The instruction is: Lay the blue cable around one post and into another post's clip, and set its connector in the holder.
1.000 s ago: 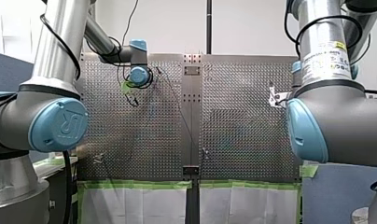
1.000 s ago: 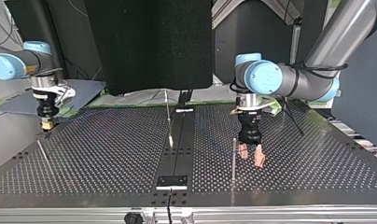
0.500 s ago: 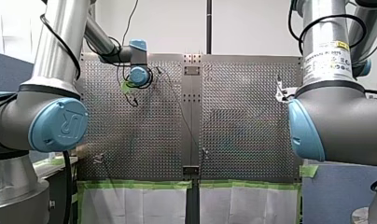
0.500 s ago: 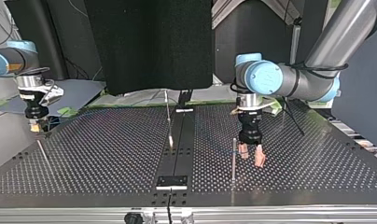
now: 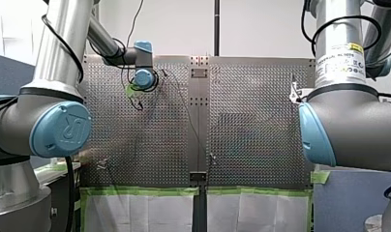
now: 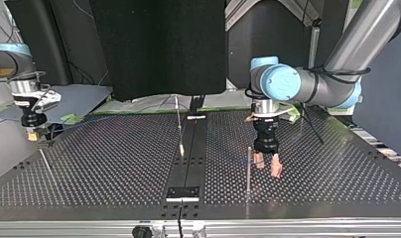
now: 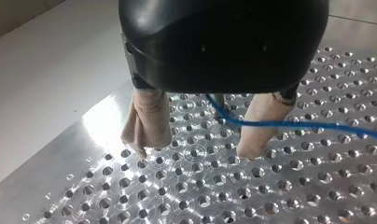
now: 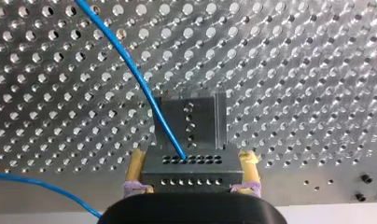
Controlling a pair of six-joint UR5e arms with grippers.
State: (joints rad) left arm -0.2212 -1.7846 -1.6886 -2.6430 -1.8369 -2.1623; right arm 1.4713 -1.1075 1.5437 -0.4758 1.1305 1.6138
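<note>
My right gripper is shut on the grey connector, its yellow pads on the block's two sides. The blue cable leaves the connector's top and runs away over the perforated table. In the top view this gripper hangs above the table's left edge. My left gripper stands open, beige pads down near the table, beside a thin metal post. In the left wrist view the blue cable runs across the right-hand finger.
A second post stands by the dark centre strip, and a third post leans at the top view's left. A black plate sits on the centre strip near the table's front edge. Green tape lines the table's edge.
My right gripper has carried the connector toward the top view's left edge and a little higher. My left arm has stayed where it was, still open.
</note>
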